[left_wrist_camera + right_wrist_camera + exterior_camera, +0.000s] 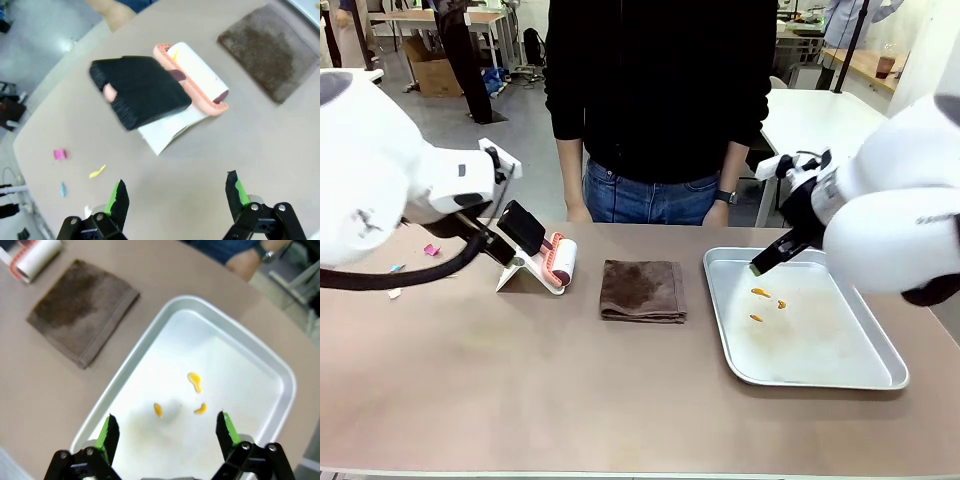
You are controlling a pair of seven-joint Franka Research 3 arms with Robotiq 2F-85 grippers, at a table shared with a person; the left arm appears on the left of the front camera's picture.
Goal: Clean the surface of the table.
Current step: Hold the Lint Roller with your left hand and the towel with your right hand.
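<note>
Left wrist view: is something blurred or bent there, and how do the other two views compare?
Left wrist view: the lint roller and the black object beside it look smeared, and the table edge bows from the wide lens. Right wrist view: fairly sharp; the metal tray rim curves, its floor has a pale sheen. Front view: lines straight, light even, shadows soft.

I see a smooth, matt counter (520, 395), a nappy brown cloth (642, 290), a satin-finish metal tray (830, 345) and a paper-wrapped lint roller (562, 262).
</note>
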